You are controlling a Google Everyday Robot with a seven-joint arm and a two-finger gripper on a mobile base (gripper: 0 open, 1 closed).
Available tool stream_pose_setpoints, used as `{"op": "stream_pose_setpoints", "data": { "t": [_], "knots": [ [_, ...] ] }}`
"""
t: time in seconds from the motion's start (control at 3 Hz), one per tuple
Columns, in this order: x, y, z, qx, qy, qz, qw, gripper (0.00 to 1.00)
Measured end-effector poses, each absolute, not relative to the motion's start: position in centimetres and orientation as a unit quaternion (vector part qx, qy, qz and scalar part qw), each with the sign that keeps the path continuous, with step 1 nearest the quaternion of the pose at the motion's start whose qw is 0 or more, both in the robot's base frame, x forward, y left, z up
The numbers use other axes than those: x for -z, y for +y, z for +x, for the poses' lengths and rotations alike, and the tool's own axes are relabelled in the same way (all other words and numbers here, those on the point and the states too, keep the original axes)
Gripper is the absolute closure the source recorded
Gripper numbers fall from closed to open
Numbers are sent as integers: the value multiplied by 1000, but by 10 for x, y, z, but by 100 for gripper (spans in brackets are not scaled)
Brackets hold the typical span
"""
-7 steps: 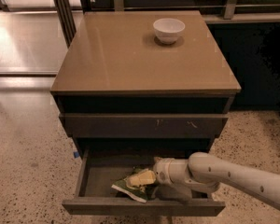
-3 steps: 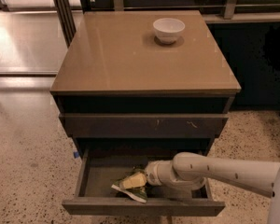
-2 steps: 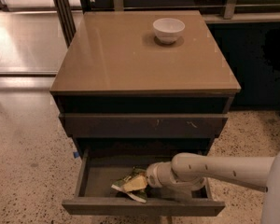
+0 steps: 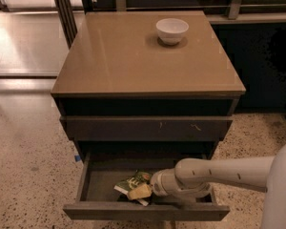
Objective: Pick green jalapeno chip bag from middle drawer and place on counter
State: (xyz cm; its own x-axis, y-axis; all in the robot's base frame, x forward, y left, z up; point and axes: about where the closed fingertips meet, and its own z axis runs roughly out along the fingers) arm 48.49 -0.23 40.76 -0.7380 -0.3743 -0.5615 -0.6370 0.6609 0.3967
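The green jalapeno chip bag (image 4: 132,182), dark green with pale lettering and a white edge, lies on the grey floor of the open middle drawer (image 4: 97,185), near its front. My gripper (image 4: 142,191) reaches into the drawer from the right and sits on the bag's right side, partly covering it. My white arm (image 4: 219,171) crosses the drawer's right half. The glossy tan counter (image 4: 133,56) tops the dark cabinet above.
A white bowl (image 4: 172,30) stands at the back right of the counter. A shut drawer front with small pale scratches (image 4: 148,128) is just above the open drawer. Speckled terrazzo floor (image 4: 28,175) surrounds the cabinet. Dark furniture stands to the right.
My arm has pushed further left and lower into the drawer, so the gripper now rests against the bag. The bag has stayed in about the same place.
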Motion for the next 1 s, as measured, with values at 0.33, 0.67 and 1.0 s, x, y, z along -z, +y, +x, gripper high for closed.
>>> {"op": "stream_pose_setpoints", "data": {
  "t": [0.33, 0.67, 1.0],
  "knots": [
    [-408, -2, 485, -296, 884, -286, 222, 40],
    [-408, -2, 485, -296, 884, -286, 222, 64],
    [-408, -2, 485, -296, 884, -286, 222, 87]
  ]
}}
